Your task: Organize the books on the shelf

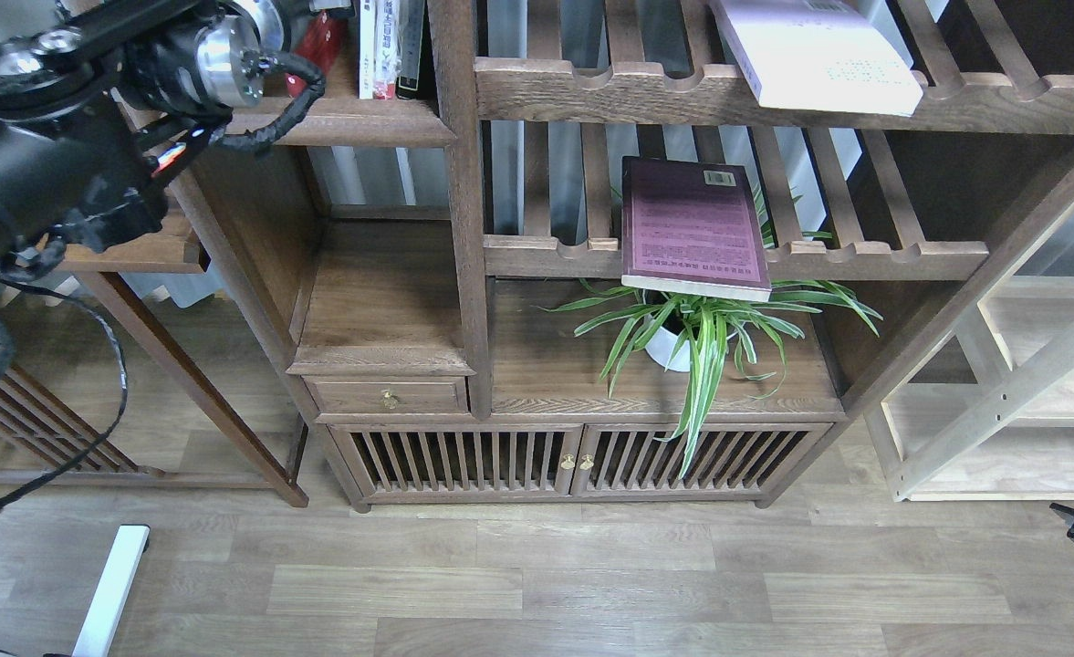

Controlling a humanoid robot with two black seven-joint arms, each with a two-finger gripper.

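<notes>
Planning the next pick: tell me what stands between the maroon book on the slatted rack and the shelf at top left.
The bookcase's upright post stands between the maroon book and the shelf. The left arm crowds the shelf's left end, beside the red book.

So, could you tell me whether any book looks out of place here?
Yes. The maroon book lies flat on a slatted rack, its front edge overhanging the plant. The pale book also overhangs the rack above.
</notes>
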